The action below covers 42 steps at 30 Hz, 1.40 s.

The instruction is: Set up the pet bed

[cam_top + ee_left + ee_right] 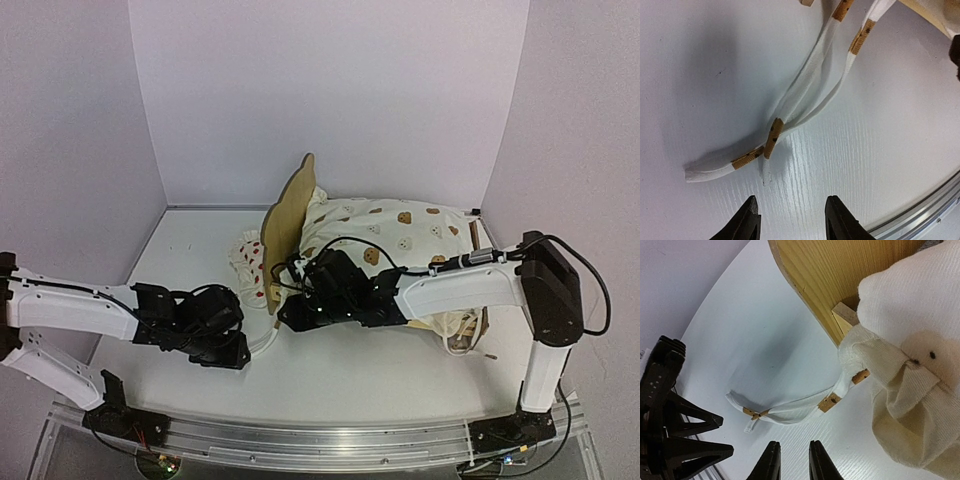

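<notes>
**Top external view.** Shows the pet bed (288,222) at the middle of the table (350,375), with the headboard upright and nearly edge-on to the camera. Shows a cream bear-print cushion (410,225) already laid over the frame. Shows a strawberry pillow (250,265) on the table on the far side of the headboard, outside the frame. Shows the left arm (70,305) reaching in from the left and the right arm (460,285) lying across the near side of the bed, with both wrists close to the headboard's near corner. Hides the felt base and side rails under cushion and arm. Gives no reading of either jaw state, being dark on dark.

**Left wrist view.** Shows the left gripper (792,225) released, jaws apart, with nothing between them and bare table beneath. Shows two cushion ties (799,95) lying loose and crossed just beyond the fingertips, not knotted and not held. Crops the bed to a sliver of wood at top right. Does not show whether the fingertips touch the surface.

**Right wrist view.** Shows the right gripper (792,465) with jaws nearly together, leaving a narrow gap and grasping nothing. Shows the same ties running from the bunched cushion corner at the headboard post out onto the table, ending near the left gripper's fingers at the left edge. Crops the headboard at the top.

**Progress, as a judgement.** Partly done, with the cushion on the frame. Left to do: fasten the ties at this corner and probably move the pillow into the bed. No information on ties at other corners.
</notes>
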Each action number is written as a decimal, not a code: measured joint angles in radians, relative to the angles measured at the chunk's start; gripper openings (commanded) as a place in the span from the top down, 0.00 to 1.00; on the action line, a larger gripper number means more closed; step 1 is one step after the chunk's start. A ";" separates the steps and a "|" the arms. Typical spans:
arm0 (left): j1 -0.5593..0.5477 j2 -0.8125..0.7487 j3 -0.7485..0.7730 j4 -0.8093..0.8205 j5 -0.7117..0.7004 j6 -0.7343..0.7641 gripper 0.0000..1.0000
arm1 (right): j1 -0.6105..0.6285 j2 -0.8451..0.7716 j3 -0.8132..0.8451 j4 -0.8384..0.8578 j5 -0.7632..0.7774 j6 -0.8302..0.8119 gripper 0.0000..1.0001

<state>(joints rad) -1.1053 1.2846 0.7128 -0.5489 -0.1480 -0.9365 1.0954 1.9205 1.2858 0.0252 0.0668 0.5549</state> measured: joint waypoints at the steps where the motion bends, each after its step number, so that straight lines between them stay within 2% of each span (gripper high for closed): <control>1: 0.000 0.018 0.004 -0.002 -0.002 0.001 0.56 | 0.000 0.000 -0.001 0.000 0.000 0.000 0.78; 8: 0.000 0.159 0.026 -0.020 -0.017 0.007 0.65 | 0.000 -0.010 -0.052 0.004 0.001 0.000 0.78; 16: 0.000 0.248 0.070 -0.015 -0.039 0.022 0.79 | 0.000 -0.076 -0.131 -0.001 0.009 -0.001 0.79; 22: 0.000 0.286 0.072 -0.010 -0.039 0.024 1.00 | 0.000 -0.120 -0.151 0.004 0.014 -0.001 0.79; 30: 0.000 0.285 0.089 -0.033 -0.060 0.024 1.00 | 0.000 -0.126 -0.160 0.003 0.017 -0.005 0.80; 37: 0.000 0.203 0.224 -0.143 -0.115 0.045 1.00 | 0.000 -0.193 -0.186 0.002 0.042 -0.018 0.80; 42: -0.001 0.168 0.280 -0.157 -0.093 0.072 1.00 | 0.000 -0.259 -0.214 0.003 0.075 -0.031 0.80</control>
<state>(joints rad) -1.1065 1.4528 0.9925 -0.7063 -0.2411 -0.8641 1.0954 1.6619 1.0720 0.0284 0.1416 0.5239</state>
